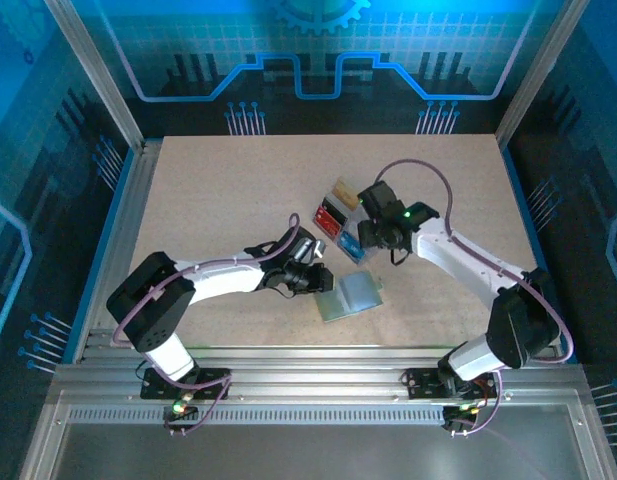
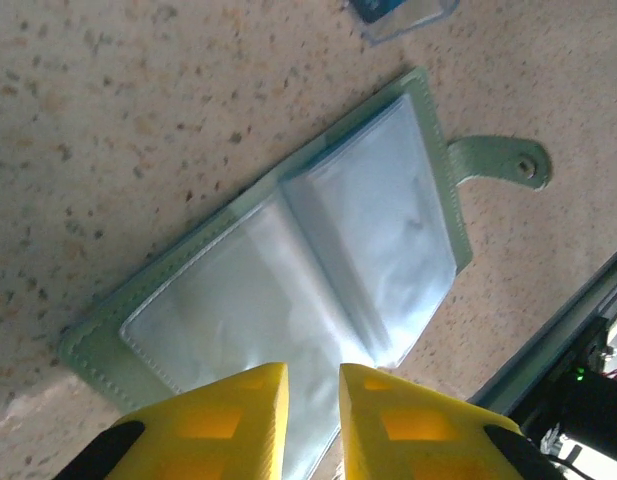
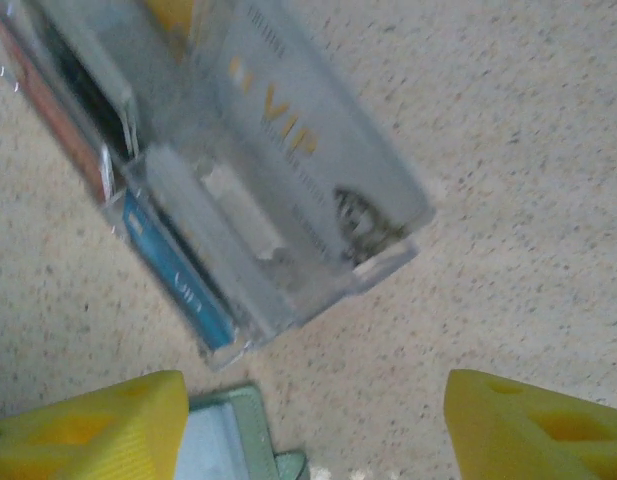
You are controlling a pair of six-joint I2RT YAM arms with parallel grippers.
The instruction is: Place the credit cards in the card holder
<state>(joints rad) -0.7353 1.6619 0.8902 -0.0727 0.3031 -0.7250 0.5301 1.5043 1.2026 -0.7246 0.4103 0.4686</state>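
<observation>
right wrist: spread-wide empty right gripper (image 3: pixel 313 420) sits just short of pale grey plastic card (image 3: pixel 288 130) in clear tray (image 3: pixel 388 262), long axis diagonal; left gripper (image 2: pixel 313 400) near-closed over unfolded sage-green wallet (image 2: pixel 288 280), grip unclear.

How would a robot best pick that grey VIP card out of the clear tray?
Probably by its upper edge, coming straight down from above. The VIP card sits in a compartment of the tray, whose walls block its sides and bottom. It is thin, so one finger would go on each flat face. The right end effector is open close by.
</observation>
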